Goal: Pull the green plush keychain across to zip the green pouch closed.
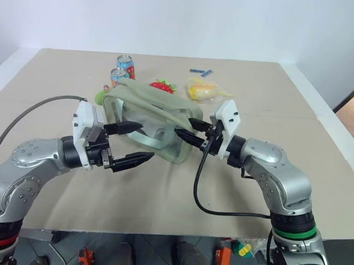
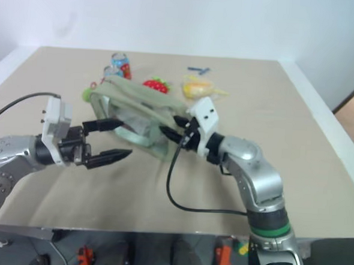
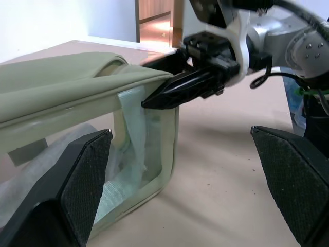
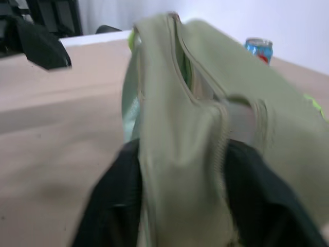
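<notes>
The green pouch (image 1: 147, 114) lies mid-table, a boxy sage fabric bag with clear window sides. At its far left end sits the green plush keychain (image 1: 100, 95), a fuzzy lime ball. My right gripper (image 1: 185, 129) is shut on the pouch's near right top corner. In the right wrist view the fabric (image 4: 190, 134) passes between its black fingers (image 4: 110, 206). My left gripper (image 1: 145, 142) is open in front of the pouch's clear front side, holding nothing. Its wide-spread fingers (image 3: 82, 185) frame the pouch's corner (image 3: 149, 149).
Two soda cans (image 1: 124, 64) stand behind the pouch. A red strawberry toy (image 1: 162, 86) and a yellow item in clear wrapping (image 1: 203, 89) lie beside them, and a small blue piece (image 1: 200, 72) lies farther back. Bare table (image 1: 161, 191) stretches in front of the pouch.
</notes>
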